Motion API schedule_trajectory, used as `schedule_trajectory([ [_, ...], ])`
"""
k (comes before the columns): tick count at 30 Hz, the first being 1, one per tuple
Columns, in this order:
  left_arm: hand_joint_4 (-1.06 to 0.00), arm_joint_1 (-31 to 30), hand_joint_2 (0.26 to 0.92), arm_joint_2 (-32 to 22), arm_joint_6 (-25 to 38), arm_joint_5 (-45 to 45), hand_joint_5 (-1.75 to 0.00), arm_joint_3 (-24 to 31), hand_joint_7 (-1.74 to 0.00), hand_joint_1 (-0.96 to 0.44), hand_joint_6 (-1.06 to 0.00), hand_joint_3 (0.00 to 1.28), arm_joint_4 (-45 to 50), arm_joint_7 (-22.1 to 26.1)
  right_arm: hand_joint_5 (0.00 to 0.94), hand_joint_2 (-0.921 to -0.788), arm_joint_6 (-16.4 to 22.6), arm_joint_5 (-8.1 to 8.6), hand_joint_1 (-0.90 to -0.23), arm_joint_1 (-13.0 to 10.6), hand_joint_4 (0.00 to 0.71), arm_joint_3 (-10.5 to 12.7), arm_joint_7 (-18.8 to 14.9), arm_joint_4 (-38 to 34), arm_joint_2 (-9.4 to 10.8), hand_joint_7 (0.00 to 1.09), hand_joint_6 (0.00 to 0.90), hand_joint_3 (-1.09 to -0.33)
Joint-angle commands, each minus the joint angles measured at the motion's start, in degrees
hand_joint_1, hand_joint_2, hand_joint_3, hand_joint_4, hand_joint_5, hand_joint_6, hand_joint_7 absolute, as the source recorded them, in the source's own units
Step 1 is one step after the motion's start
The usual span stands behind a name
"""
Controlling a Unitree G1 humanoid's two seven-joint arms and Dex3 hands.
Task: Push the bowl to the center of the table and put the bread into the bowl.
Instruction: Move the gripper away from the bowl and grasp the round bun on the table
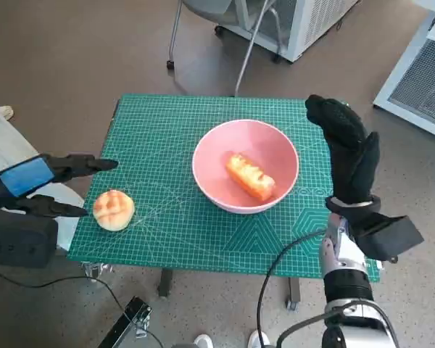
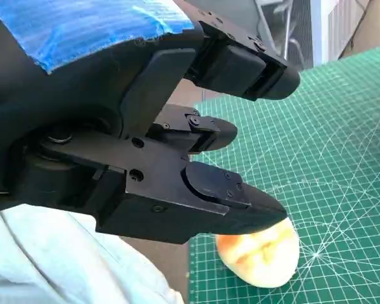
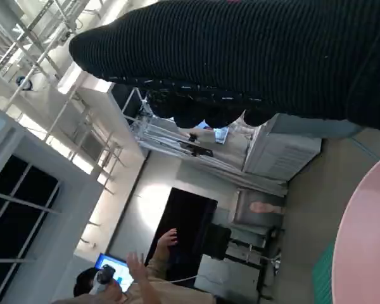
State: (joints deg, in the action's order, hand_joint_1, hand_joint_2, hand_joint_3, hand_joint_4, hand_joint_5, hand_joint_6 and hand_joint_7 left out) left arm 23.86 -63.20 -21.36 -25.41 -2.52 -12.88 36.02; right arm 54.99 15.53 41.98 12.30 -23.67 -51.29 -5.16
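Note:
A pink bowl [image 1: 275, 145] stands near the middle of the green cutting mat [image 1: 174, 123], and a long golden bread roll [image 1: 251, 176] lies inside it. A round bun [image 1: 114, 209] rests on the mat near its left front corner; it shows under the fingers as the bun [image 2: 261, 253]. My left hand [image 1: 36, 181] hovers just left of that bun, fingers apart and holding nothing. My left hand [image 2: 145, 139] fills the left wrist view. My right hand [image 1: 348, 148], in its black glove, stands upright just right of the bowl, holding nothing. The glove [image 3: 253, 57] and the bowl's rim [image 3: 367, 247] show in the right wrist view.
The small table's edges lie close to both hands. A chair's legs [image 1: 239, 51] and a white cabinet [image 1: 304, 22] stand beyond the far edge. A black cable [image 1: 272, 283] hangs off the front. A person [image 3: 133, 278] sits in the distance.

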Motion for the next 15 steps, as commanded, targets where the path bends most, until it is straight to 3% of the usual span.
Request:
schedule_trajectory([
  [1, -0.38, 0.1, 0.880, 1.1, 0.3, -2.0, 0.00, -1.9, -0.03, 0.07, -0.52, 0.00, -1.9, -0.7, 0.001, -0.921, -0.9, -0.22, -0.552, -0.9, 0.384, 0.1, 0.1, -0.1, -0.3, 0.81, 0.033, -0.812],
  [15, -0.30, 3.7, 0.872, 5.2, -0.2, -9.9, 0.00, -8.9, 0.00, 0.07, -0.44, 0.00, -10.6, -4.6, 0.001, -0.921, -1.2, -0.62, -0.547, -1.5, 0.385, 0.1, 0.6, 0.7, -0.8, 0.81, 0.037, -0.808],
])
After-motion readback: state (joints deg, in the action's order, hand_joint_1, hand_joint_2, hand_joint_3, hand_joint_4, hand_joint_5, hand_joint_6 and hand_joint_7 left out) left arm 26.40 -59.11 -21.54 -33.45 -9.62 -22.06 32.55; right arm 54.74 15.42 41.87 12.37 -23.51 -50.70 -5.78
